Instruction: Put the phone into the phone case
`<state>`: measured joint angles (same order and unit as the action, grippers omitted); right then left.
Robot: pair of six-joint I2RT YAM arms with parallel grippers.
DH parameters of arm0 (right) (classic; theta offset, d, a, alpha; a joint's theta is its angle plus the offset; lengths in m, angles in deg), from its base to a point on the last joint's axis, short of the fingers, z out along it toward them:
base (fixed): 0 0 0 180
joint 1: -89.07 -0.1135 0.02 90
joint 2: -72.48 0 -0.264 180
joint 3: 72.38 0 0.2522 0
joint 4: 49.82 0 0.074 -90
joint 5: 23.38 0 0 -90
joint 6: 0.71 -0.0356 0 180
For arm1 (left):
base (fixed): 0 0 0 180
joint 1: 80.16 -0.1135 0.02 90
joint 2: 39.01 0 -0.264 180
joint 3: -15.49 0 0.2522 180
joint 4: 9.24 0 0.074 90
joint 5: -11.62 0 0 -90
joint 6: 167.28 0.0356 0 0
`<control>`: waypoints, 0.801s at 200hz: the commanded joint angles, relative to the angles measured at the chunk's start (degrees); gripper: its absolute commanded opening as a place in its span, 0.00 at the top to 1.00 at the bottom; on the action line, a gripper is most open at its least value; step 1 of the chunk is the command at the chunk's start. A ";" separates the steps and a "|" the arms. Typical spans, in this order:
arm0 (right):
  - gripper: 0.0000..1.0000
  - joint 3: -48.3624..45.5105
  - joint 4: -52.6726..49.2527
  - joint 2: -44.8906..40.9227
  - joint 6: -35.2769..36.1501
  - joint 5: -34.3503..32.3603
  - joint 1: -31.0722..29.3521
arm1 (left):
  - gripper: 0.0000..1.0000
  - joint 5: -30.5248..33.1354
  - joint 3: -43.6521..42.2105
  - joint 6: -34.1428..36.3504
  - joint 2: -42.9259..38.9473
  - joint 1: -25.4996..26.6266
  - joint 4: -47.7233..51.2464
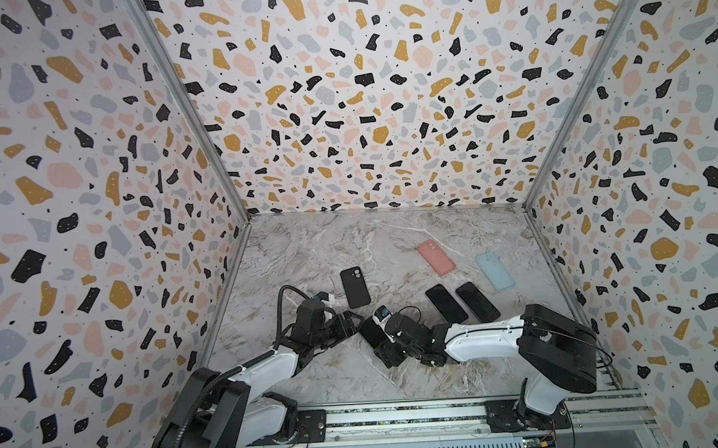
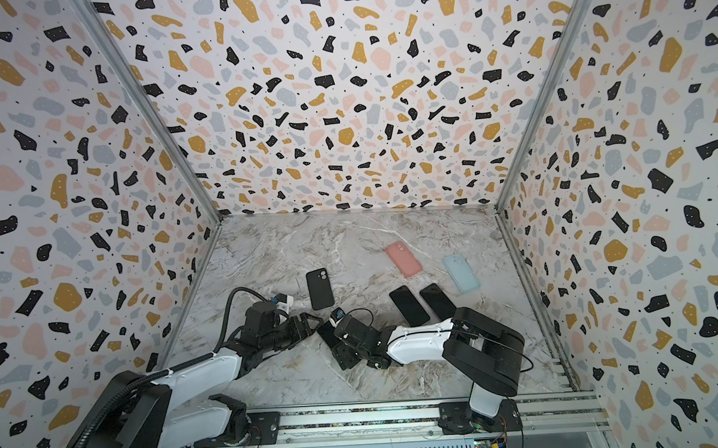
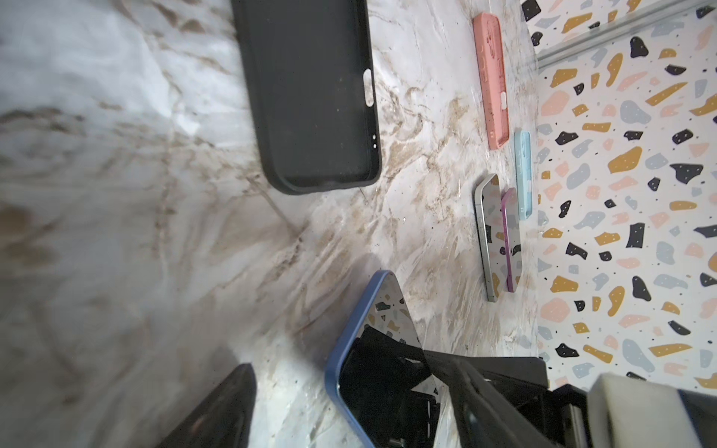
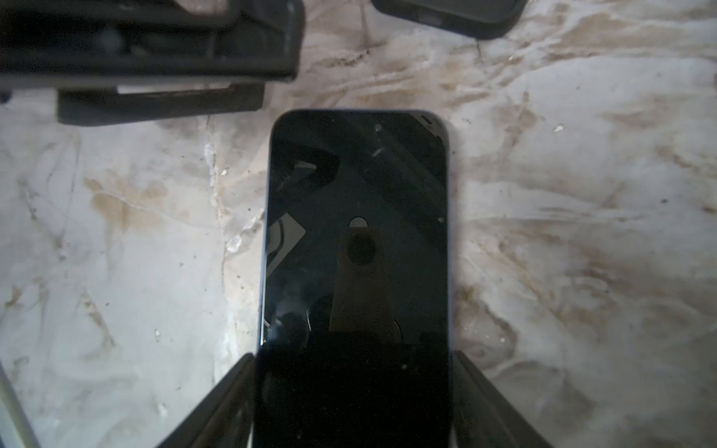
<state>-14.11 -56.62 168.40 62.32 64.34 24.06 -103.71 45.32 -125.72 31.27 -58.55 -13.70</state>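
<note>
A dark-screened phone with a blue rim lies near the table's front middle, in both top views. My right gripper is shut on its near end, one finger on each long side. My left gripper is open at the phone's far end. That corner sits between its fingers, with a gap beside the blue rim. The empty black phone case lies open side up just beyond both grippers.
A pink case and a light blue case lie at the back right. Two more dark phones lie side by side in front of them. Patterned walls enclose the marble table.
</note>
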 commanded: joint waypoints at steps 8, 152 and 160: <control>0.48 -2.34 1.11 -1.33 -0.02 4.57 0.67 | 0.35 -3.17 -1.64 -0.79 3.06 0.36 -8.87; 0.50 -2.59 2.72 -0.57 0.23 5.15 1.44 | 0.82 -7.91 -5.15 -1.87 9.06 1.27 -21.35; 0.50 -2.58 2.71 -0.56 0.22 5.17 1.47 | 0.84 -7.97 -5.26 -1.83 9.21 1.27 -21.63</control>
<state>-16.62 -52.53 167.35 62.57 68.12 25.57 -109.37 40.80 -127.80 40.10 -57.92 -30.42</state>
